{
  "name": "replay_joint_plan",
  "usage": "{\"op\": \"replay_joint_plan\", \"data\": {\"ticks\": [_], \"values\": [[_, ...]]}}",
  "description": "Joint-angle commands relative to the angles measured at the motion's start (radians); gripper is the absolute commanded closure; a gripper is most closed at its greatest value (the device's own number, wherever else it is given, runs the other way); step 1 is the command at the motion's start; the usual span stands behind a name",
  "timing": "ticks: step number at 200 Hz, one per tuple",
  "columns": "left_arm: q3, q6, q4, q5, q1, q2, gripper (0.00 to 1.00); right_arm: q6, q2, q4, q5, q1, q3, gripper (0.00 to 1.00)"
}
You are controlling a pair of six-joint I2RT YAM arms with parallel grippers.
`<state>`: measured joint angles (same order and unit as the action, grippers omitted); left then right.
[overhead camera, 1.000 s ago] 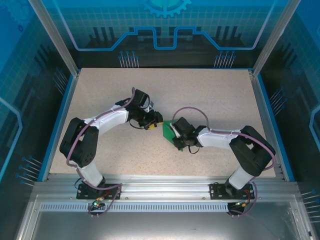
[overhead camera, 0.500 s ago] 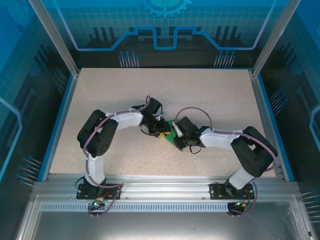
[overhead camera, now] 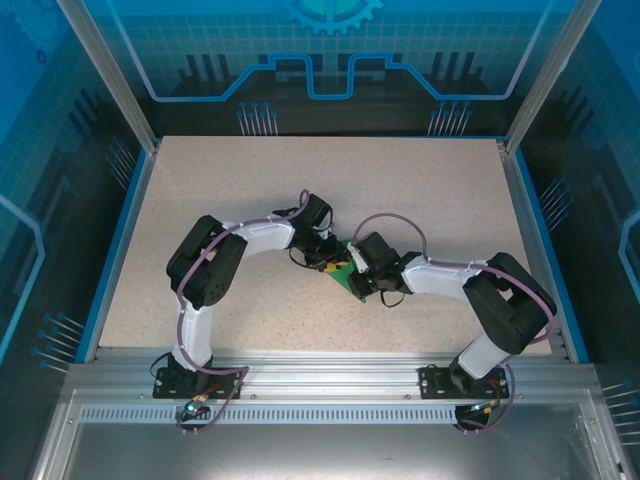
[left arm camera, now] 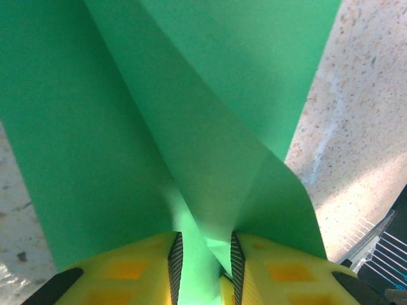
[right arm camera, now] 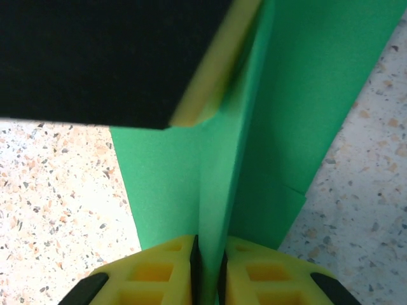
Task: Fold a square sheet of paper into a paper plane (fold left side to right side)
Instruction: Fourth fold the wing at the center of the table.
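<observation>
The green sheet of paper (overhead camera: 343, 277) lay near the middle of the speckled counter (overhead camera: 430, 190), slightly toward the near edge, with both arms meeting over it. The left hand (overhead camera: 328, 262) came at it from the far left and the right hand (overhead camera: 356, 281) from the right, the two just beside each other.

In the left wrist view, the left hand (left arm camera: 203, 262) was partly open around a raised fold of the paper (left arm camera: 191, 127). The fold ran up between the yellow fingers (left arm camera: 127, 270) and spread out into broad slanted flaps beyond them.

In the right wrist view, the right hand (right arm camera: 206, 260) was pinched together on a thin upright ridge of the paper (right arm camera: 305, 89), its pads almost meeting. Flat green layers rested on the counter on either side of the ridge. A black block with a yellow edge (right arm camera: 108, 57) hung over the far end of that ridge, too close and blurred to identify.
</observation>
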<state>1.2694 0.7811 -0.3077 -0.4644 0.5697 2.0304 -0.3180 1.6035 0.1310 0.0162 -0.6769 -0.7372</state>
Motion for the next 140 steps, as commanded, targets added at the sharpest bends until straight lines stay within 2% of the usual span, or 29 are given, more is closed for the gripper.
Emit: {"op": "replay_joint_plan", "data": {"ticks": [1,39,54,81,140], "values": [[0.02,0.004,-0.012,-0.011,0.008,0.025,0.7,-0.012,-0.001,0.027,-0.03,0.023,0.029,0.81],[0.016,0.006,-0.009,-0.006,0.007,0.036,0.7,-0.01,-0.031,0.016,-0.107,0.045,0.038,0.75],[0.016,0.006,-0.008,-0.003,0.007,0.036,0.7,-0.01,-0.034,0.015,-0.129,0.055,0.038,0.76],[0.013,0.006,-0.007,-0.003,0.008,0.035,0.7,-0.011,-0.023,0.017,-0.136,0.063,0.037,0.77],[0.011,0.001,-0.013,0.006,0.007,0.036,0.7,-0.018,-0.088,0.062,-0.124,0.062,0.034,0.73]]}}
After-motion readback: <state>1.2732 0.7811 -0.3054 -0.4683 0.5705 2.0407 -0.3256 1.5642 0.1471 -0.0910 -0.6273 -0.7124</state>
